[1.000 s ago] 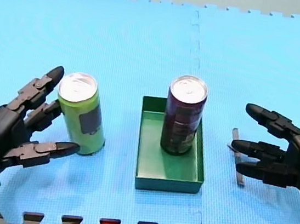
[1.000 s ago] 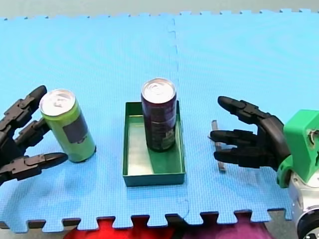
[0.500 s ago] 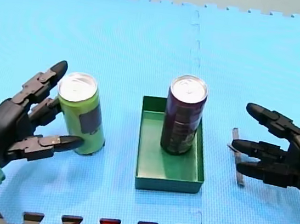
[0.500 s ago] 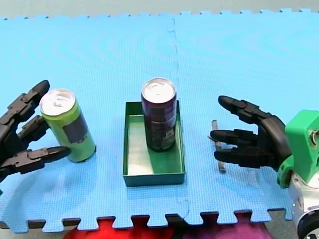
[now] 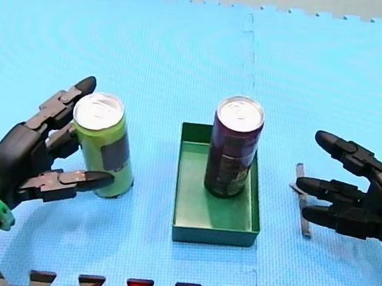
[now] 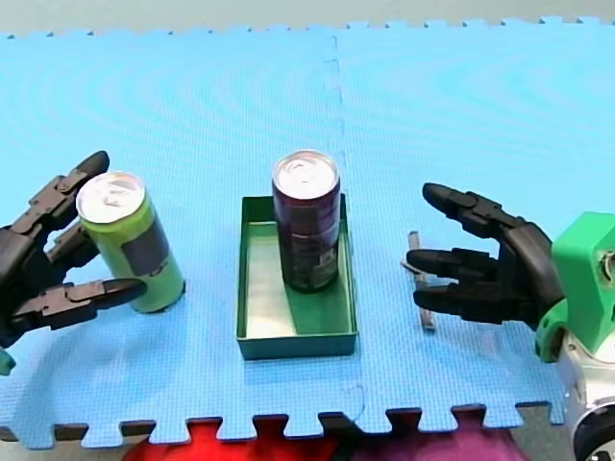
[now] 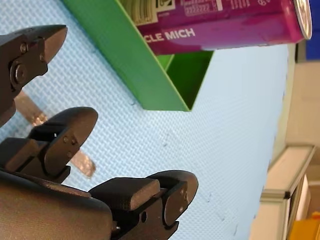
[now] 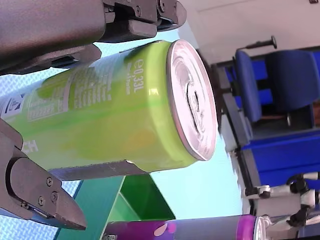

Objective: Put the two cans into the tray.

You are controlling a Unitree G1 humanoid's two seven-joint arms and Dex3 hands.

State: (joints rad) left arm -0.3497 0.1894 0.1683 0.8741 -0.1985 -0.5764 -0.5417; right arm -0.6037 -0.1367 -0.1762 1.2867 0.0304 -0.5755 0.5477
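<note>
Here the green can [image 5: 104,147] stands between the open fingers of the left robot hand [image 5: 33,161].

This looks like an office or a lab room; the work surface is a blue foam mat [image 5: 153,53] of interlocking tiles, not household furniture; past its edge the second wrist view shows blue office chairs [image 8: 295,80] on a metal base [image 8: 270,205] before a pale wall [image 8: 235,20]; pale furniture [image 7: 285,180] stands nearby.

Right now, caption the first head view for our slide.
Left hand is open around the green can; purple can stands in the tray; right hand open beside it.
</note>
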